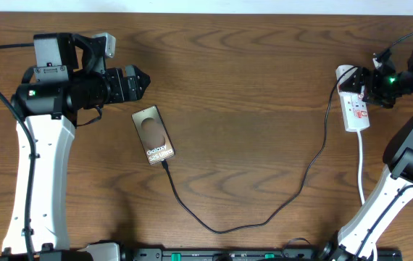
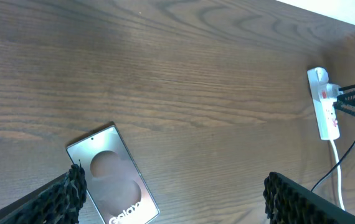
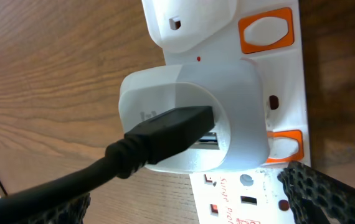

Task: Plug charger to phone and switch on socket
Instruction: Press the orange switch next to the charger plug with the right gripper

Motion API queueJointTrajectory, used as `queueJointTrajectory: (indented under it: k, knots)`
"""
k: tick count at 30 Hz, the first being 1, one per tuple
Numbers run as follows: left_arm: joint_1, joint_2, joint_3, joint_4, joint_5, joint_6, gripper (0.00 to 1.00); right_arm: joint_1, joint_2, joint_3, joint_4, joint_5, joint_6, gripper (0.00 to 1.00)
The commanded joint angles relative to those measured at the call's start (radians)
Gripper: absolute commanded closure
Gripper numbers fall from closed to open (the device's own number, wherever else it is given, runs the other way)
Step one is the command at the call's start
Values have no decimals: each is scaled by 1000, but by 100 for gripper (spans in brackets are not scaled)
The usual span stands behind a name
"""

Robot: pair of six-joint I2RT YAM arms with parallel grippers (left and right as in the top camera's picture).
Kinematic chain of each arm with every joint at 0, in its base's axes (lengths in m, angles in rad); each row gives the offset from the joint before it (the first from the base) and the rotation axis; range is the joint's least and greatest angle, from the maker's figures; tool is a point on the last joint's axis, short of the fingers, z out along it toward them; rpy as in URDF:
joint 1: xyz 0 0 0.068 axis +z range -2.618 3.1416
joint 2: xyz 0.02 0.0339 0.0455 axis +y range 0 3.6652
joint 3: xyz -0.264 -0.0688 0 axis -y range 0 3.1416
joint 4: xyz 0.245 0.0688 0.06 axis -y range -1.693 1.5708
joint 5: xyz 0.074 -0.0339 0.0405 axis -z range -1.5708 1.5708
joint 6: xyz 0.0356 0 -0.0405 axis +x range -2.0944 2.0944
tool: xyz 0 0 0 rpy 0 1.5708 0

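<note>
While the left tool (image 1: 140,80) is hanging above the counter (image 1: 250,65), just beyond the far corner of the phone (image 1: 153,135), you are seeing its jaws standing wide apart and gripping nothing. In the left wrist view its fingers (image 2: 56,199) are sitting at the two lower corners, with the phone's upper half showing between them. The phone is lying flat and screen-up, slightly skewed, left of centre, with the "Galaxy" text readable. The charger (image 1: 309,169) is running from the phone's near edge, where its small plug tip is meeting the phone. From there it is looping toward the front of the counter and rising on the right to the socket (image 1: 356,110). The socket is lying at the far right, its white cord trailing toward the front. The right tool (image 1: 368,85) is hovering at the socket's far end. Its fingers (image 3: 327,196) are spreading toward the bottom corners of the right wrist view, jaws apart, clamping nothing. You cannot tell whether it is touching the socket. In that view the charger's black USB end is sitting in a white adapter (image 3: 190,118) plugged into the socket, with orange switches (image 3: 266,28) flanking it. Whether they are on or off, you cannot tell.
</note>
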Motion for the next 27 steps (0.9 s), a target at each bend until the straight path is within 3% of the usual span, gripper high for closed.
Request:
queueJointTrajectory:
  k: [1, 27]
  knots:
    - [0, -2, 15, -2, -6, 17, 10, 3, -14, 24, 3, -8, -8, 1]
    - [0, -2, 15, -2, -6, 17, 10, 27, -14, 24, 22, -62, -50, 1]
